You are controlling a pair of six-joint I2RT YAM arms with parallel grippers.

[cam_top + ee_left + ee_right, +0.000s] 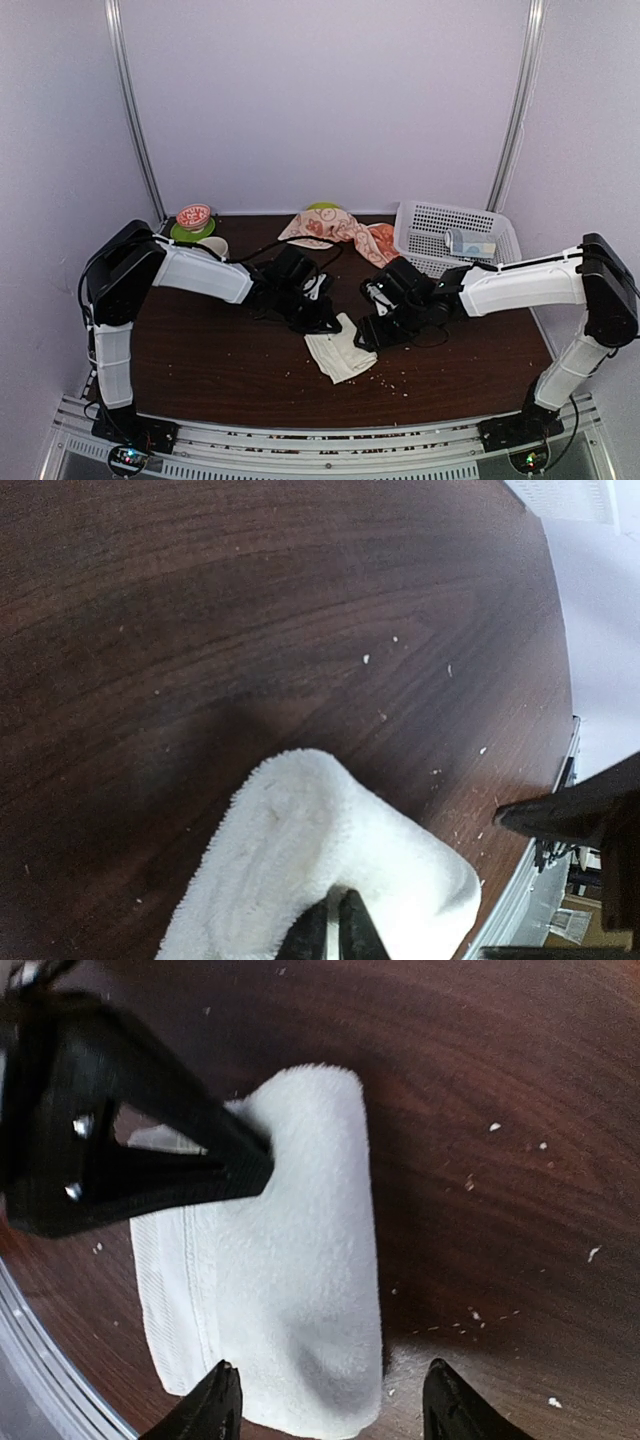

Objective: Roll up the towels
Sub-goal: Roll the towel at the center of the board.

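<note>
1. My left gripper (pixel 333 910) is clenching its jaws on the white towel's (pixel 290 1260) folded edge.
2. My right gripper (pixel 330 1400) is holding its jaws spread astride the towel's other end.
3. The towel is lying mid-front on the brown table (pixel 220 350).
4. A patterned cloth (pixel 335 228) and a basket (pixel 440 225) are sitting behind.

A dark wooden table (pixel 200 370) fills the workspace, its surface speckled with pale crumbs (pixel 395 380), thickest toward the near right. At the back left corner a red-and-white patterned bowl (pixel 194 215) sits on a green plate (pixel 185 236), with a white cup (pixel 213 246) just beside them on the near side. At the back right stands a white perforated basket (pixel 425 220) holding a small container (pixel 470 243), its kind unclear. A grooved metal rail (pixel 320 450) runs along the near edge.
</note>
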